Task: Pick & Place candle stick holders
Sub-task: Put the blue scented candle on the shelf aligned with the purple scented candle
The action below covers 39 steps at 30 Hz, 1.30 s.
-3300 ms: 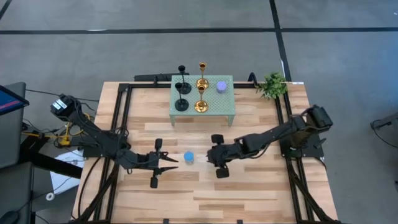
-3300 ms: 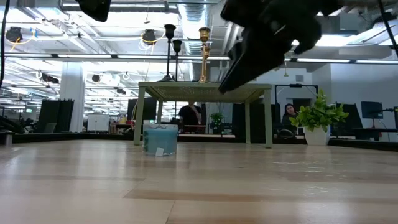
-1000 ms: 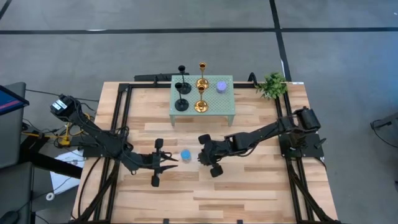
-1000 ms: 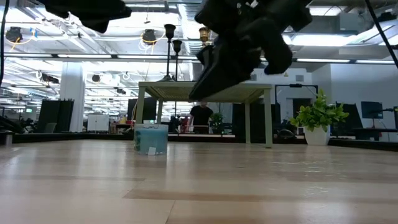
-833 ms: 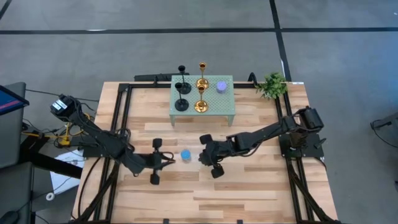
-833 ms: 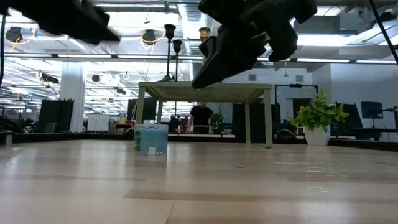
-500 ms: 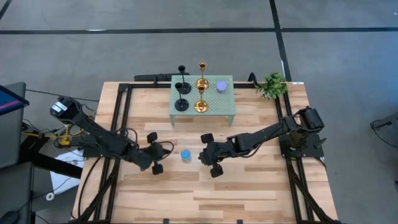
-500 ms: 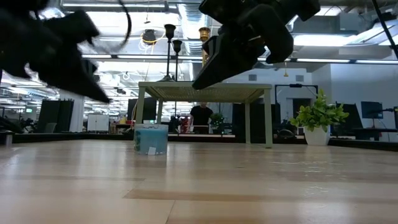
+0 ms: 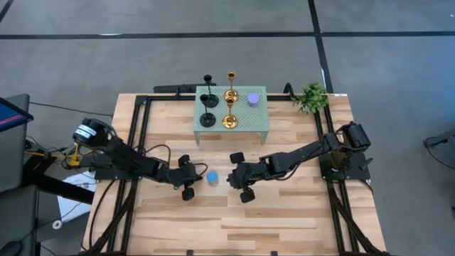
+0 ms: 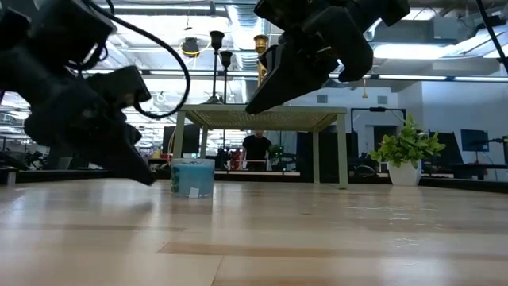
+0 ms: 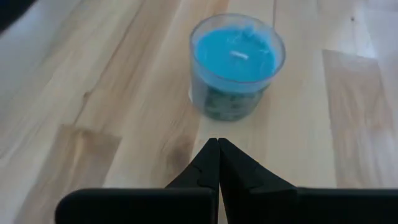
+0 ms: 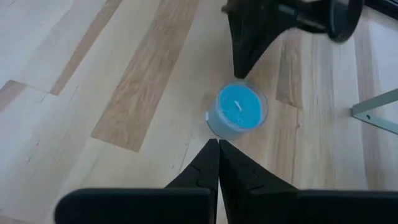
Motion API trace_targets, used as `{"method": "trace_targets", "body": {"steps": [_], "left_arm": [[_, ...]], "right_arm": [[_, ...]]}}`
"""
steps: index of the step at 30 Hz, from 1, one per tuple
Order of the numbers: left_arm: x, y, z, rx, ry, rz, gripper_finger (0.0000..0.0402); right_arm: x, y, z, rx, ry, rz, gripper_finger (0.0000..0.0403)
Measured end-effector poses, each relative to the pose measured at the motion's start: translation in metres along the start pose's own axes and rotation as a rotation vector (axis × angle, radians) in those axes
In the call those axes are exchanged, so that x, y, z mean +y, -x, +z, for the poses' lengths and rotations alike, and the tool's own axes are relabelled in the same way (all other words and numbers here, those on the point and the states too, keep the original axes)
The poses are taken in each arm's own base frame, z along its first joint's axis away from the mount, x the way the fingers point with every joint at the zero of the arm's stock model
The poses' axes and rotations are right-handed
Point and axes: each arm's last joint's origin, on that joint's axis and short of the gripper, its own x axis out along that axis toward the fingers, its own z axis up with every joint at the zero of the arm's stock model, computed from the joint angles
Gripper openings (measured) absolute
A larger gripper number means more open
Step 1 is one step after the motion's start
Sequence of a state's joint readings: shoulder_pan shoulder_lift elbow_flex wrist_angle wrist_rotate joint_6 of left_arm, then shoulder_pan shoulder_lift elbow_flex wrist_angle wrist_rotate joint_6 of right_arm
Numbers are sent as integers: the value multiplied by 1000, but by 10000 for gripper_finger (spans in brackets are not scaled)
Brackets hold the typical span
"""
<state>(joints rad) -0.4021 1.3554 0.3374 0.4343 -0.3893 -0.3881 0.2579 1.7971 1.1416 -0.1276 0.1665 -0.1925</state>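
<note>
Blue candle holder (image 9: 212, 176) mid-frame on surface (image 9: 284, 213), unheld; left claw (image 9: 195, 175) and right claw (image 9: 229, 178) pressed together, flanking it, likely nudging.

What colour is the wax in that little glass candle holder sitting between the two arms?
Bright blue wax in the clear glass candle holder; the left wrist view shows it best.

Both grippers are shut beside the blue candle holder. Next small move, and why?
Probably keep the left gripper shut while advancing, to nudge the holder. It is shut with its tips short of the squat blue glass candle holder, which stands free on the wooden table. The right gripper, also shut, waits on the opposite side, holding nothing.
</note>
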Motion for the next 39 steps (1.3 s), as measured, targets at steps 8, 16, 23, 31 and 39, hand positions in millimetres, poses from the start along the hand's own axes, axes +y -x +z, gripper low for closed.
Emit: {"method": "trace_targets", "body": {"steps": [8, 16, 23, 31, 39], "left_arm": [[-2, -14, 1, -69, -25, -46, 1], [8, -20, 10, -85, 8, -26, 1], [0, -25, 28, -132, -43, -96, 0], [0, -54, 21, -77, -54, -85, 0], [5, -77, 33, -117, -20, -175, 0]], "right_arm": [[0, 0, -1, 10, -2, 2, 0], [5, 1, -9, 91, -58, 20, 0], [6, 2, -11, 118, -68, 15, 0], [7, 2, -13, 140, -76, 4, 0], [13, 4, -17, 191, -86, -10, 0]]}}
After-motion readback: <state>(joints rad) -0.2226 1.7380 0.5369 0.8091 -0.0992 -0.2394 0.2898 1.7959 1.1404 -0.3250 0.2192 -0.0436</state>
